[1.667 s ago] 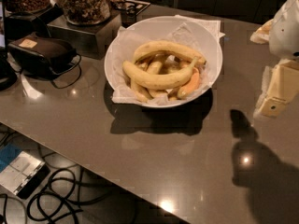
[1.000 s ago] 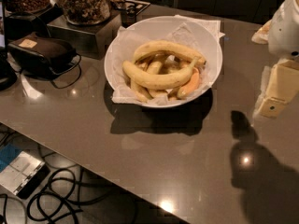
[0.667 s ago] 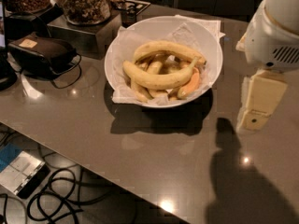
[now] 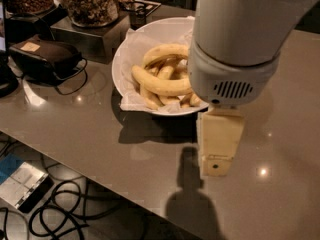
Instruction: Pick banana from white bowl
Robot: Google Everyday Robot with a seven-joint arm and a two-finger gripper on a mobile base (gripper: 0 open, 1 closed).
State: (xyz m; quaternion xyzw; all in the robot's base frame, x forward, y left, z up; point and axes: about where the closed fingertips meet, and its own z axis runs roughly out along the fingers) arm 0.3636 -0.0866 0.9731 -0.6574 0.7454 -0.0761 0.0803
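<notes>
White arm with a cream tip

A fat, smooth white cylindrical arm segment ends in a collar with a dark slotted vent. Under it the cream, boxy plastic gripper, marked by one dark round hole, hangs just beside the near rim of the wide white bowl.

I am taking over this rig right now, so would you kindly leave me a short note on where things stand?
End effector: hangs well above the table, just in front of the white bowl at its near right edge. No banana is in it.
Banana: lies across the middle of the white bowl among the other bananas. Its right end is hidden behind the arm.
Done: nothing is grasped yet.
Left: bring the end effector over the bowl, grasp the banana and lift it out.
</notes>
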